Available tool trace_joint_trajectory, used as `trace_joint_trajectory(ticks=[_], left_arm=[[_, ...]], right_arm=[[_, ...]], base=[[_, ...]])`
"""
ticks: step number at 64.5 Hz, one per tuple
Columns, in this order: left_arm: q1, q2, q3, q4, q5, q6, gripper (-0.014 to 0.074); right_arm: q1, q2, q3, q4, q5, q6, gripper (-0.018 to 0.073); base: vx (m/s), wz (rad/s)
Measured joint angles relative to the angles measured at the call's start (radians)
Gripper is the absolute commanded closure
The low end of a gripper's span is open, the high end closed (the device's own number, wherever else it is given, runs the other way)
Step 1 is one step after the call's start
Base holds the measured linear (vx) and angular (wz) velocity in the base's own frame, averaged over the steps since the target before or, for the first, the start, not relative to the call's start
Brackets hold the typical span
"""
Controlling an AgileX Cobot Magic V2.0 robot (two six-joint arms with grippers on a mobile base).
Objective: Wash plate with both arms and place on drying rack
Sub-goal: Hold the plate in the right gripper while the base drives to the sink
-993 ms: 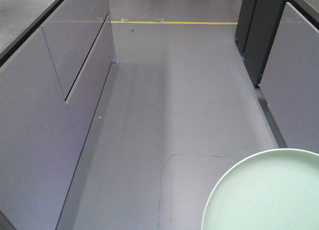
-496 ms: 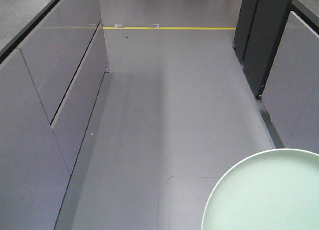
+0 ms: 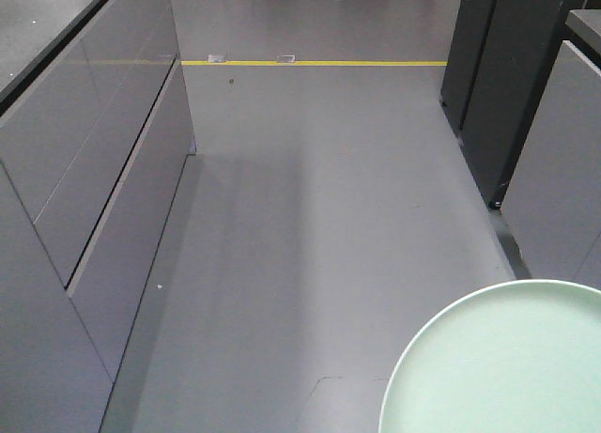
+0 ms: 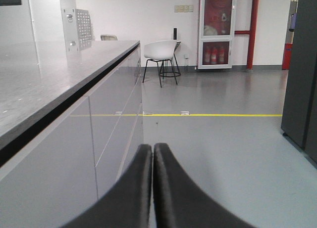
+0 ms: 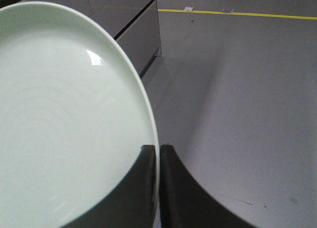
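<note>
Plate [image 3: 498, 367] above grey floor [image 3: 329, 217]; drawers [image 3: 103, 170] left, dark cabinet [image 3: 498, 76] right.

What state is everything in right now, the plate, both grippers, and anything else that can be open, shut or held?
plate: held by its rim above the floor, nothing on it.
right gripper: jaws shut on the plate's rim.
left gripper: jaws shut together, empty.
counter drawers: shut.
white chair: upright, unoccupied.
drying rack: not in view.
</note>
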State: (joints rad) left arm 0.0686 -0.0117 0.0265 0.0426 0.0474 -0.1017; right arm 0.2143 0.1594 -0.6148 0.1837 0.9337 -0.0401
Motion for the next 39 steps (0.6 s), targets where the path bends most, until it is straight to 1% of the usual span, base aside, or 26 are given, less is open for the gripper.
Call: trace_joint_trajectory(ticks=[39], left_arm=[[0.0,0.0,0.0,0.0,0.0,0.0,0.0602]], right_arm=[[0.0,0.0,0.0,0.0,0.0,0.0,0.0564]], base=[[0.31,-0.05]])
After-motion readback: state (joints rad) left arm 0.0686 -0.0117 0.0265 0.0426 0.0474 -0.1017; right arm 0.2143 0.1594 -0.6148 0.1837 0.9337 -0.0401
